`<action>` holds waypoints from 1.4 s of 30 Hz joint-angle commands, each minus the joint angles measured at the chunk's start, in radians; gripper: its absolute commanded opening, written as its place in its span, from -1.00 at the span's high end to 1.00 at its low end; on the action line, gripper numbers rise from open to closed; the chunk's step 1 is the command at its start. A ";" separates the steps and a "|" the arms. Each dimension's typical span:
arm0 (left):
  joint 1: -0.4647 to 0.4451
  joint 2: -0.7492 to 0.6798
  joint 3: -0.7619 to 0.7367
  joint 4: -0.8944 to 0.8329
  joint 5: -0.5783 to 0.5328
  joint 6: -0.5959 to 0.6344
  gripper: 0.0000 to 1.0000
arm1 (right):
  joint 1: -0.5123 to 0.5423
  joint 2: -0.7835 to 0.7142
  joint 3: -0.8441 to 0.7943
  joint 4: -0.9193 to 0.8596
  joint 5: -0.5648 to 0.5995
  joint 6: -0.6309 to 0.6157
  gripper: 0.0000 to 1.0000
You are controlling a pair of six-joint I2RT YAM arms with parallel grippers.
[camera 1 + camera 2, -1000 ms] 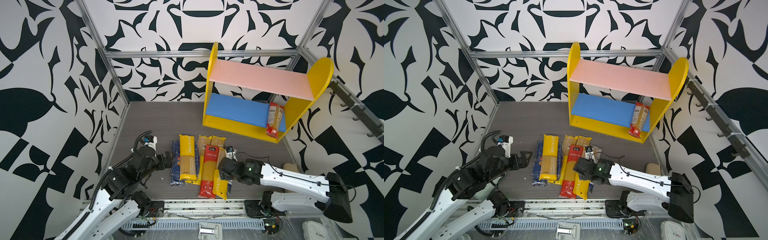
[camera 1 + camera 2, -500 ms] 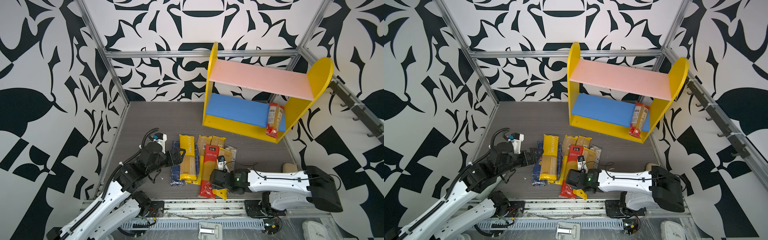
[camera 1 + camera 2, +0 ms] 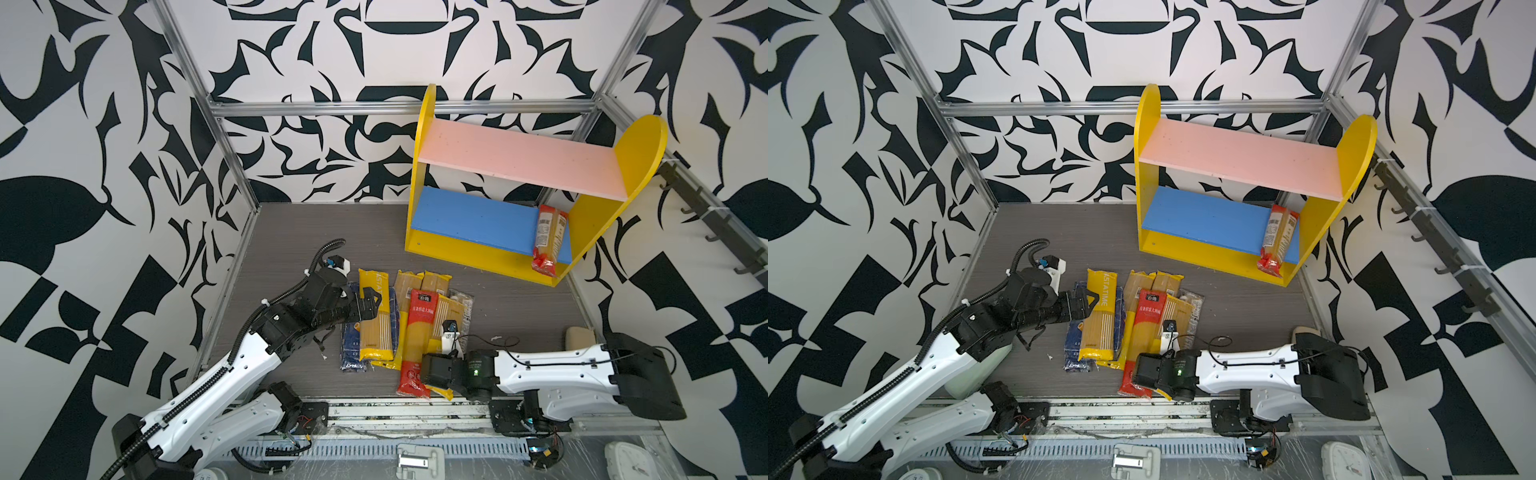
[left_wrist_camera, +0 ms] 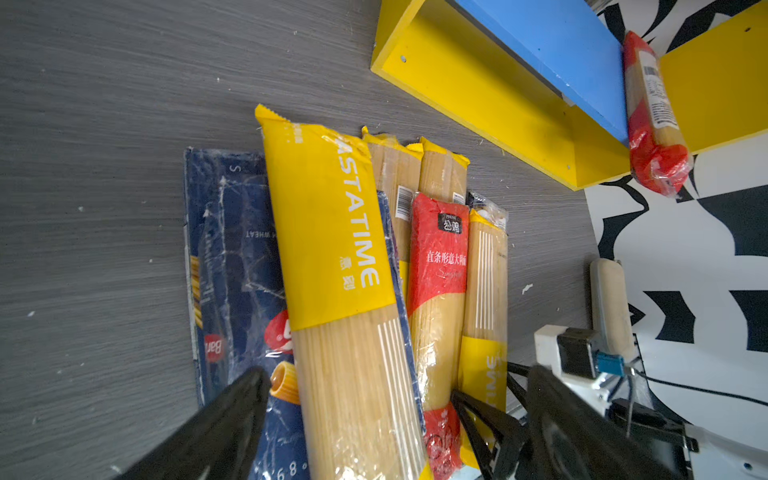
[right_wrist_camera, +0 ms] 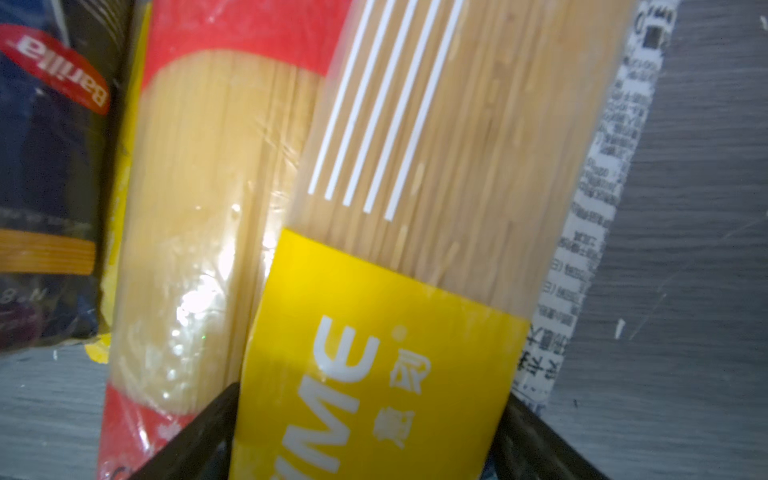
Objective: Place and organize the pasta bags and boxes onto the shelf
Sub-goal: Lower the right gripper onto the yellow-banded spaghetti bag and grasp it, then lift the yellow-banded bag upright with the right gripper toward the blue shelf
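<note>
Left of centre on the desk (image 3: 291,232), our left end effector (image 4: 357,384) gapes wide and empty over the PASTATIME bag (image 3: 376,328), which lies on a dark blue Barilla box (image 3: 352,353). Further right, our right end effector (image 5: 372,395) is spread wide astride the second yellow bag (image 5: 374,332). Farthest right, a red-ended bag (image 3: 548,237) lies on the blue lower board of the shelf (image 3: 478,249).

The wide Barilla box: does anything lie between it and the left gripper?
Yes. A yellow-ended spaghetti bag lies lengthwise on the wide Barilla box, covering much of it. The open left gripper hangs over that bag, so probably the bag must go first.
</note>
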 commanded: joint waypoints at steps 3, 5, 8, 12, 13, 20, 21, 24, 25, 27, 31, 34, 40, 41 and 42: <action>-0.004 0.060 0.058 -0.006 0.032 0.070 -0.98 | 0.036 0.100 0.016 0.003 -0.050 0.095 -0.59; -0.006 0.089 0.075 -0.006 0.032 0.091 -0.98 | 0.038 0.109 0.010 0.016 -0.054 0.107 -0.35; -0.008 0.119 0.083 0.015 0.010 0.102 -0.99 | 0.038 0.089 -0.002 0.012 -0.050 0.120 0.01; -0.009 0.146 0.091 0.061 0.010 0.105 -0.98 | 0.039 0.013 -0.011 -0.042 -0.027 0.133 0.55; -0.008 0.156 0.098 0.063 0.010 0.107 -0.99 | 0.039 -0.018 -0.009 -0.061 -0.024 0.135 0.71; -0.009 0.170 0.120 0.045 -0.014 0.121 -0.98 | 0.028 -0.233 0.004 -0.180 0.072 0.113 1.00; -0.009 0.167 0.121 0.043 -0.019 0.122 -0.99 | 0.025 -0.258 0.004 -0.186 0.079 0.104 1.00; -0.009 0.151 0.114 0.034 -0.035 0.125 -0.99 | 0.009 -0.307 0.013 -0.220 0.096 0.079 1.00; -0.009 0.144 0.113 0.030 -0.040 0.125 -0.98 | 0.002 -0.316 0.022 -0.233 0.100 0.068 1.00; -0.009 0.133 0.110 0.020 -0.048 0.124 -0.98 | -0.013 -0.323 0.048 -0.267 0.110 0.046 1.00; -0.009 0.111 0.102 0.011 -0.060 0.125 -0.99 | -0.042 -0.334 0.121 -0.332 0.141 -0.009 1.00; -0.008 0.099 0.102 0.004 -0.066 0.126 -0.99 | -0.085 -0.350 0.182 -0.386 0.162 -0.068 1.00; -0.009 0.098 0.117 -0.010 -0.079 0.143 -0.99 | -0.215 -0.391 0.295 -0.450 0.183 -0.224 1.00; -0.009 0.100 0.120 -0.011 -0.079 0.147 -0.99 | -0.240 -0.394 0.310 -0.453 0.184 -0.254 1.00; -0.009 0.101 0.124 -0.013 -0.079 0.150 -0.98 | -0.267 -0.395 0.326 -0.456 0.184 -0.281 1.00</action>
